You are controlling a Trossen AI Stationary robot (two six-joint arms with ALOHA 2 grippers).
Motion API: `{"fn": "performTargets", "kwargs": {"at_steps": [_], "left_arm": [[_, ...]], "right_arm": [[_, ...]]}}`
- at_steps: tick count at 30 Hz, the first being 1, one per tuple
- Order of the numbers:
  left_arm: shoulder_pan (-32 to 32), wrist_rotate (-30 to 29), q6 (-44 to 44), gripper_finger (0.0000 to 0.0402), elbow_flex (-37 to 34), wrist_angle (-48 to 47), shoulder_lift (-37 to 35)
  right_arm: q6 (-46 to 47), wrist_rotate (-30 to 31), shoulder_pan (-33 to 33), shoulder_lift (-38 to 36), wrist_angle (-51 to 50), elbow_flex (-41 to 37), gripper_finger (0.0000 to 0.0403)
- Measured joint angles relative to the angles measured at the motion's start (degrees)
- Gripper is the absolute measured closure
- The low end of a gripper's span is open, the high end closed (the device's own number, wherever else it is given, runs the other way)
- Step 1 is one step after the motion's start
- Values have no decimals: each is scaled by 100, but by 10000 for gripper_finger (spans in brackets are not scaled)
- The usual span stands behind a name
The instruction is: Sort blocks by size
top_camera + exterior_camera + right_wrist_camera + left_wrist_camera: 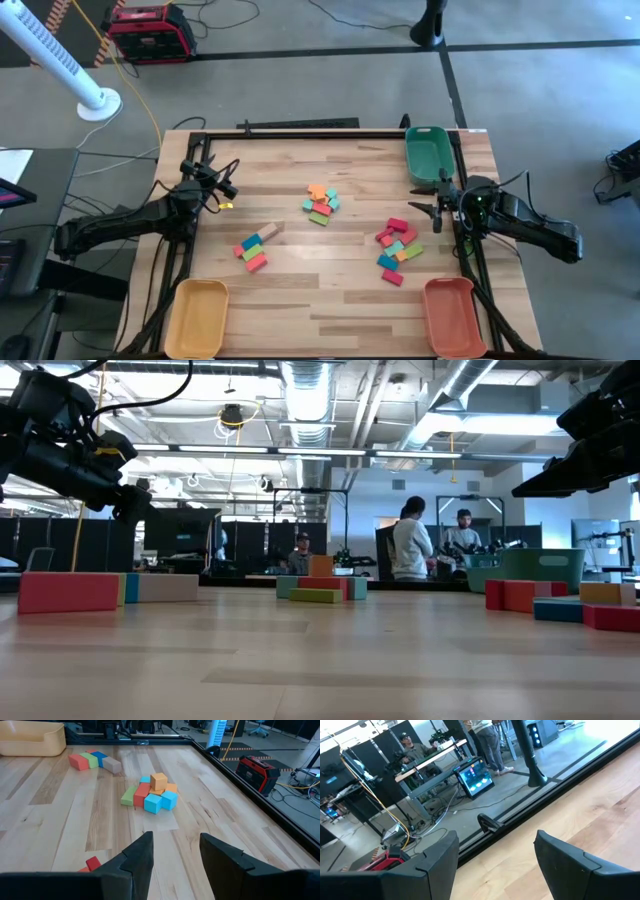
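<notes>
blocks [321, 203] in three clusters, apparently untouched, both arms' fingers [137, 855] apart

The high view looks straight down on the whole light wooden plank table [330, 290]; the low view sits at tabletop height, facing level across it into the workshop beyond; each wrist view looks forward, close over the boards, between its own two dark fingers; the right wrist and high views share the middle cluster of small coloured blocks [152, 795].
</notes>
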Motion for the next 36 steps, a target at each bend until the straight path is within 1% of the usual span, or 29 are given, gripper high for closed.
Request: {"fn": "performTargets", "kwargs": {"at_steps": [30, 36], "left_arm": [[-1, 0, -1, 154, 0, 0, -1], [1, 0, 1, 154, 0, 2, -2]], "right_arm": [[-3, 0, 2, 0, 2, 2, 214], [0, 157, -11, 0, 2, 0, 214]]}}
